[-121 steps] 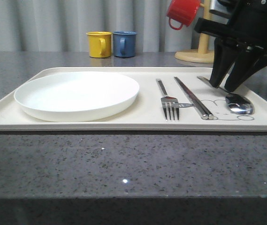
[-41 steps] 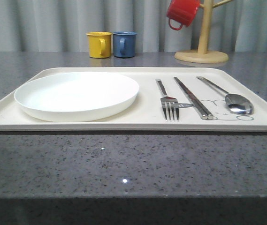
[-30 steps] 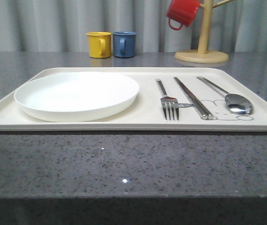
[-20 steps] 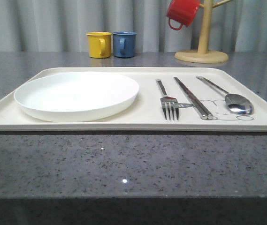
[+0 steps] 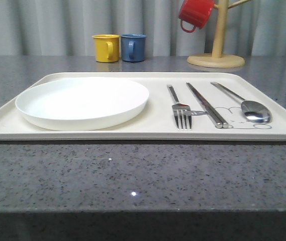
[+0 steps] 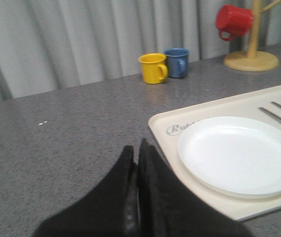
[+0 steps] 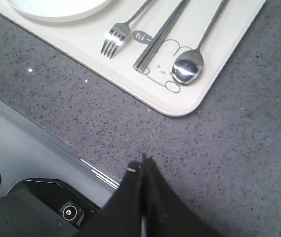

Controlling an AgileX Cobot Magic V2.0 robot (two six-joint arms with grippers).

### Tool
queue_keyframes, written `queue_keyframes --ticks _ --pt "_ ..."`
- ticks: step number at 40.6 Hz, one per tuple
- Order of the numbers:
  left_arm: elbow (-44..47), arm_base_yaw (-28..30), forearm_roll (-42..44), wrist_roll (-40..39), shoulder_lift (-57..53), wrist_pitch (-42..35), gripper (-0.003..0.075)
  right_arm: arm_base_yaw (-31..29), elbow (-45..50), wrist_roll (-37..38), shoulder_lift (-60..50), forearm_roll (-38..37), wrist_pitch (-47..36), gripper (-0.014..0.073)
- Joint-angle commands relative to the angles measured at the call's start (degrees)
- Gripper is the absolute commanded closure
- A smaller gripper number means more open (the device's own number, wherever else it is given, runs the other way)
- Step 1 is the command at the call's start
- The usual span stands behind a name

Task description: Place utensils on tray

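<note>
Grey speckled counter [image 5: 132, 175]: cream rectangular tray [image 5: 143, 134] holds silver fork [image 5: 179, 108], flat chopsticks [image 5: 206, 104], oval spoon [image 5: 248, 106] beside white round plate [image 5: 82, 102]. Task looks complete. Left gripper [image 6: 138, 153] and right gripper [image 7: 142, 160] both pressed together, empty.

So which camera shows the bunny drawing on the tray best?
The right wrist view: it looks down on the grey rabbit drawing, printed on the cream rectangular tray under the shiny silver spoon. The front view shows flattened outlines. The left wrist view shows grey script instead.

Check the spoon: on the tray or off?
On. The spoon lies flat inside the tray rim, beside the chopsticks, its bowl over the rabbit drawing.
</note>
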Motion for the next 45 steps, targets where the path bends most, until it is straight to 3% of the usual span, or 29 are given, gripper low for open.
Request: queue_keyframes --ticks 1,13,25,45 --pt "6.77 4.65 0.00 -0.72 -3.77 -10.66 0.0739 -0.08 -1.43 -0.15 0.08 -0.41 -3.41 0.0662" --pt "23.92 7.60 -1.36 -0.72 -12.68 -24.40 0.0739 -0.08 -1.43 -0.15 0.08 -0.41 -3.41 0.0662" --pt "30.62 7.72 -3.70 -0.72 -12.76 -32.78 0.0739 -0.08 -1.43 -0.15 0.08 -0.41 -3.18 0.0662" --pt "30.52 7.57 -3.70 -0.72 -12.76 -32.16 0.0739 -0.08 -1.43 -0.15 0.08 -0.41 -3.18 0.0662"
